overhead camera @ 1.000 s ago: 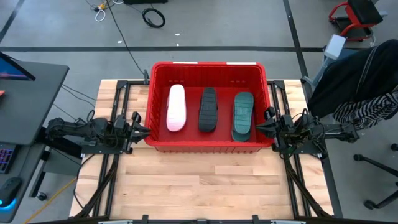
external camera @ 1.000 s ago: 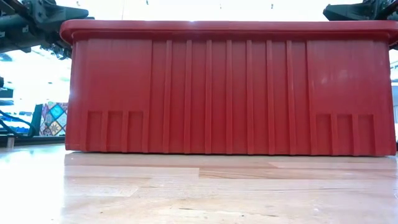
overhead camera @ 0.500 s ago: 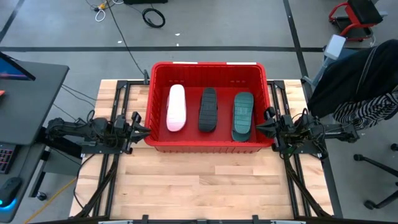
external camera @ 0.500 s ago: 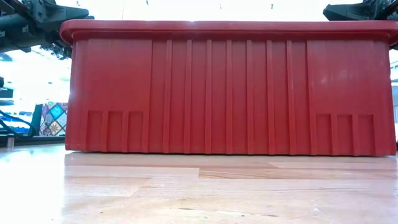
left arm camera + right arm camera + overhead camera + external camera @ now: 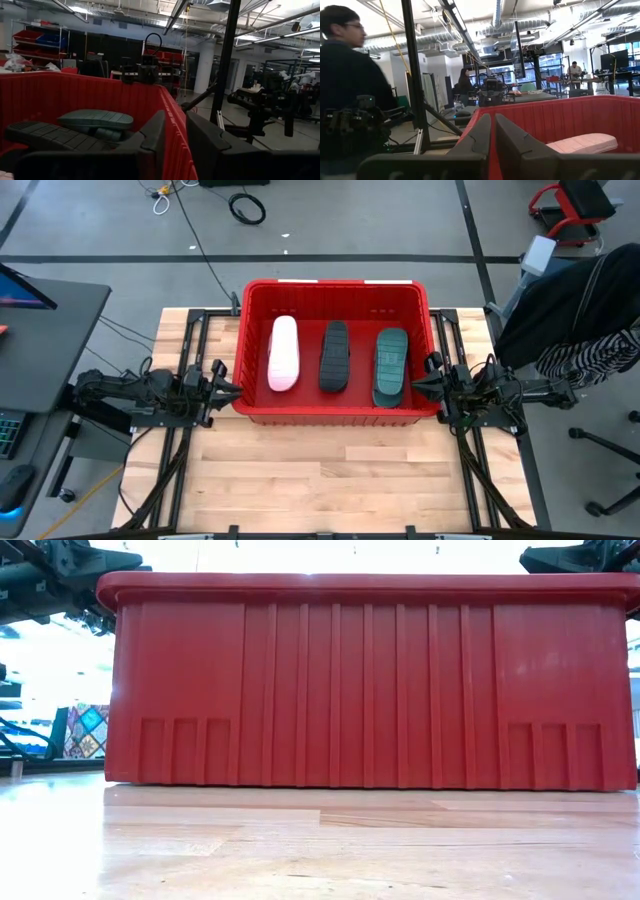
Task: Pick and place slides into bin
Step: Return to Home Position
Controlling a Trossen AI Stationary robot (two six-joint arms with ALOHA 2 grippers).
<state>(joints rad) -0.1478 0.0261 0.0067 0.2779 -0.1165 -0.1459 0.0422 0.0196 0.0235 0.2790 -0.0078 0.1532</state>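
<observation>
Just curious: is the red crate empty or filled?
Not empty. The bin holds a pink slide, a black slide and a teal slide, side by side.

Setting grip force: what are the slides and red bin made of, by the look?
Pink slide, black slide, teal green slide: likely soft foam, matte, rounded moulded edges. Red bin: probably rigid moulded plastic, faint sheen, ribbed walls, thick rim.
</observation>
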